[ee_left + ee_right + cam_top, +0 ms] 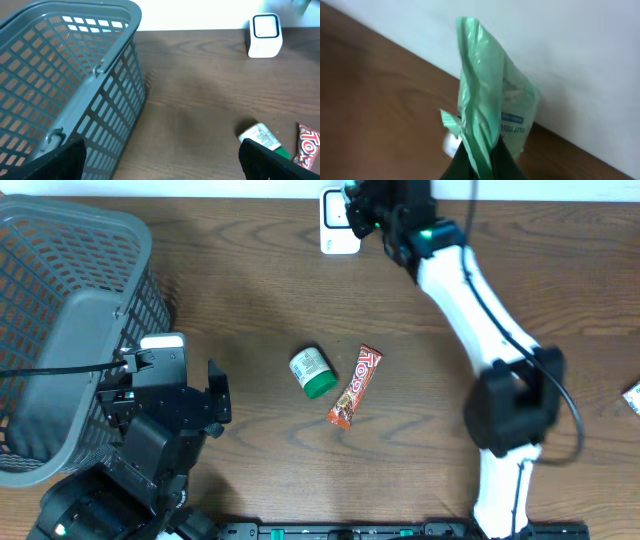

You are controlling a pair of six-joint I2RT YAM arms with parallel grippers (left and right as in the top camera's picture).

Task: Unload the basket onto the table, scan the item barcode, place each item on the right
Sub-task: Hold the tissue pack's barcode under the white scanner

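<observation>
A thin, crinkled green plastic packet (pixel 485 115) with a pale printed label stands upright, pinched at its lower edge by the closed right gripper (pixel 482 162). It is held at the table's far edge, close to a white scanner (pixel 335 230). The left gripper (pixel 165 167) is wide open and empty, near left beside a grey basket (pixel 60 240).
</observation>
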